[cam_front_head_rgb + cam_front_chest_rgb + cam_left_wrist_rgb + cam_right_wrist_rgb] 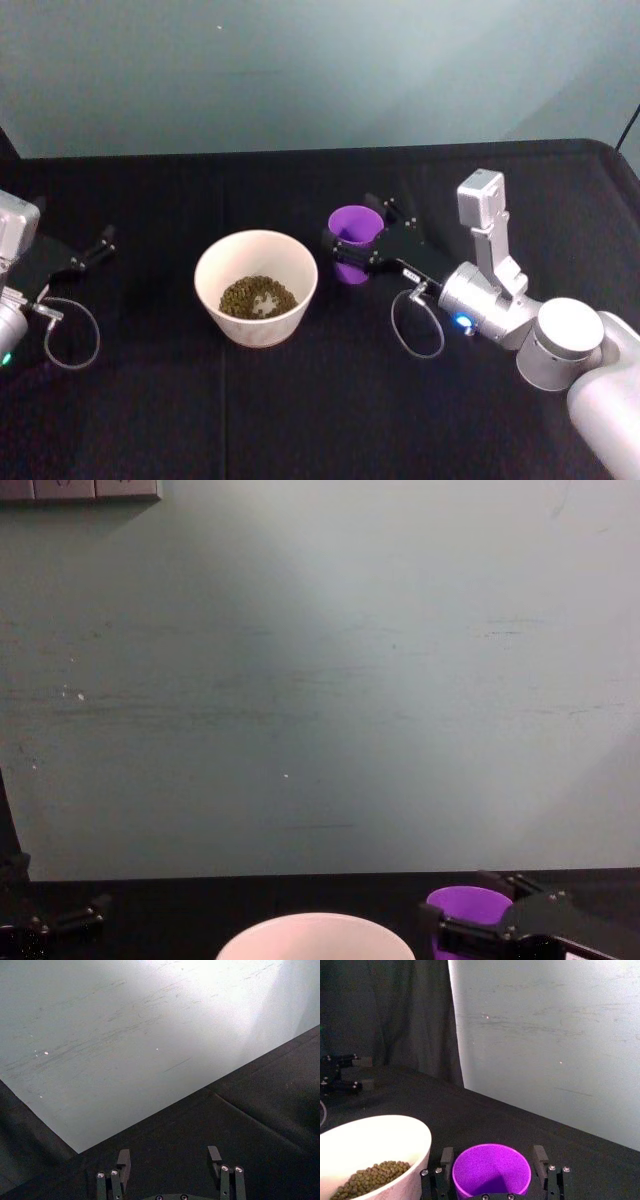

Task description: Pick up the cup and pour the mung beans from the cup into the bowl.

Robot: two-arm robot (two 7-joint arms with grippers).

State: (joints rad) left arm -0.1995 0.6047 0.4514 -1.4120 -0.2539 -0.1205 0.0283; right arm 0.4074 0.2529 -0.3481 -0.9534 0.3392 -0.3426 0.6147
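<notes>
The right hand [352, 250] is open around the smooth, upright purple cup [355, 228], seemingly empty, at centre-right; beans [258, 297] fill the round bowl [256, 286]. The left hand [88, 254] rests open at left.

Cup [355, 226]: smooth purple plastic. Bowl [256, 300]: smooth, matt off-white. Tablecloth [300, 420]: matt black cloth. Wall [300, 70]: scuffed, pale grey-green.

dim room | glare on wall [210, 990] | soft focus
</notes>
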